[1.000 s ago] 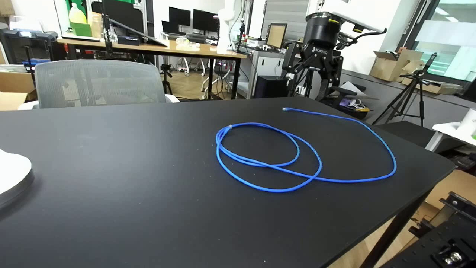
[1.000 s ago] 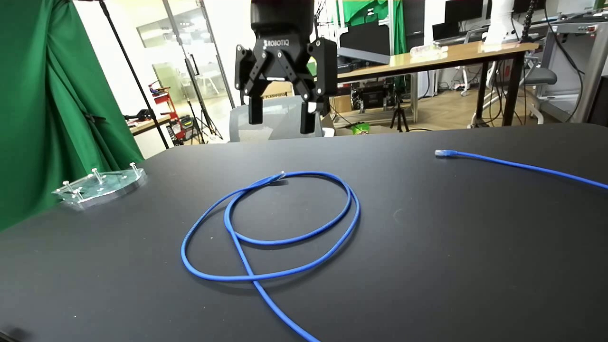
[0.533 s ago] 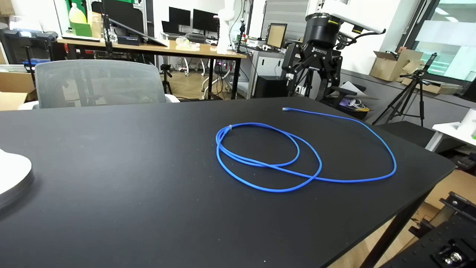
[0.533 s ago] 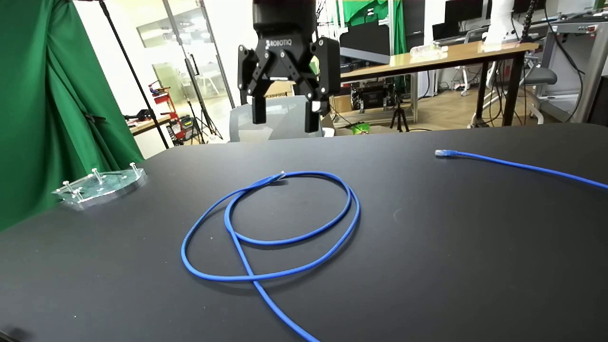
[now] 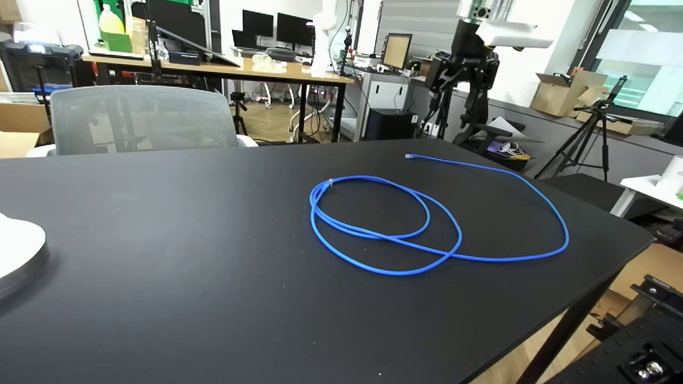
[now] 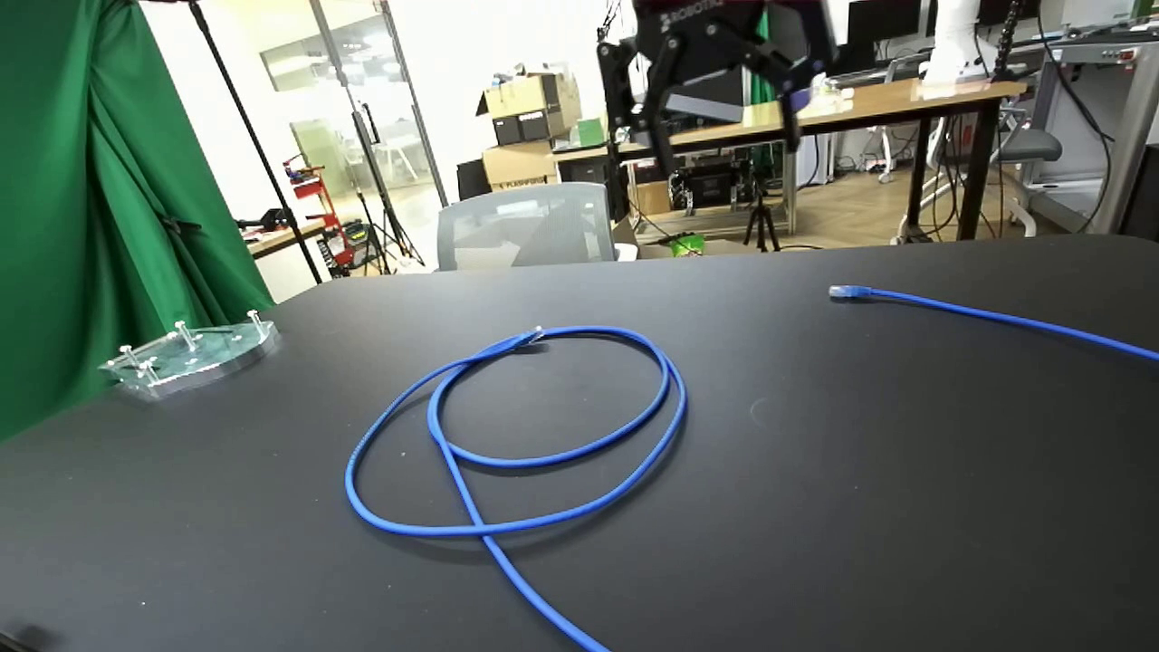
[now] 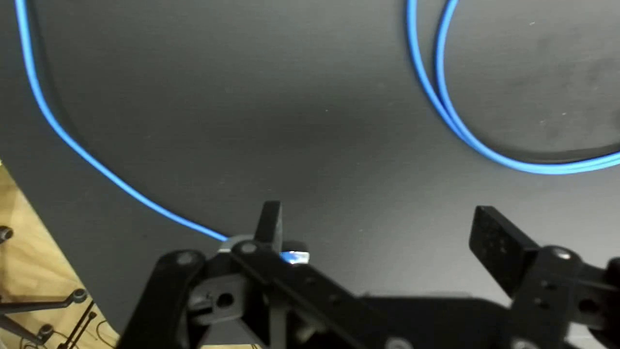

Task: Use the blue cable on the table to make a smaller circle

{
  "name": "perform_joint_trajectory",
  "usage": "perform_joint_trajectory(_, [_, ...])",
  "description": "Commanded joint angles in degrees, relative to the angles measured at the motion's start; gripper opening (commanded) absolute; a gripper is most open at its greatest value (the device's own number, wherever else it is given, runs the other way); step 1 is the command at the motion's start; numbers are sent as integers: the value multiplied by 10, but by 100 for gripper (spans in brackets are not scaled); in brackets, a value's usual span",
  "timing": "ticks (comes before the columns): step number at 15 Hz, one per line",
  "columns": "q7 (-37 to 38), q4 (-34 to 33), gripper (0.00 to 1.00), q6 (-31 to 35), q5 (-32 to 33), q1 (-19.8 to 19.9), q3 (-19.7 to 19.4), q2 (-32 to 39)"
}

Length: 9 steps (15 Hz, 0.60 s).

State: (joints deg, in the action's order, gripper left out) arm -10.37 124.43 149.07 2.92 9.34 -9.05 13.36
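Note:
The blue cable (image 5: 397, 273) lies on the black table (image 5: 160, 277) in overlapping loops, with a long tail curving off to one side. It also shows in an exterior view (image 6: 426, 530) and in the wrist view (image 7: 547, 168). The tail's clear plug (image 6: 848, 292) lies apart from the loops; the other plug (image 6: 536, 334) rests on the loops. My gripper (image 6: 729, 156) is open and empty, raised well above the table; it also shows in an exterior view (image 5: 448, 128). In the wrist view the open jaws (image 7: 375, 218) show bare table between them, and the left finger partly hides the tail's plug (image 7: 296, 257).
A clear plate with upright bolts (image 6: 195, 358) lies on the table near the green curtain (image 6: 109, 208). A white rounded object (image 5: 21, 248) sits at the table's side. A grey mesh chair (image 5: 144, 120) stands behind the table. The table's edge (image 7: 48, 232) shows in the wrist view.
In an exterior view my gripper has moved right and up and has turned and tilted; in both exterior views it shifts right. It stays open. The cable has not moved.

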Motion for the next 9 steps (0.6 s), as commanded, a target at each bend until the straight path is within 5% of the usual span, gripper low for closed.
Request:
perform_joint_trajectory(1, [-85,-95,100,-53,-84,72,5,52])
perform_joint_trajectory(2, [-109,-118,100,-87,-135,98,14,57])
perform_joint_trajectory(3, [-72,-59,100,-37,-81,62,3,33])
perform_joint_trajectory(6, [-111,-101,100,-74,-125,99,6,51])
perform_joint_trajectory(9, [-97,-122,100,-57,-52,80,-12,76])
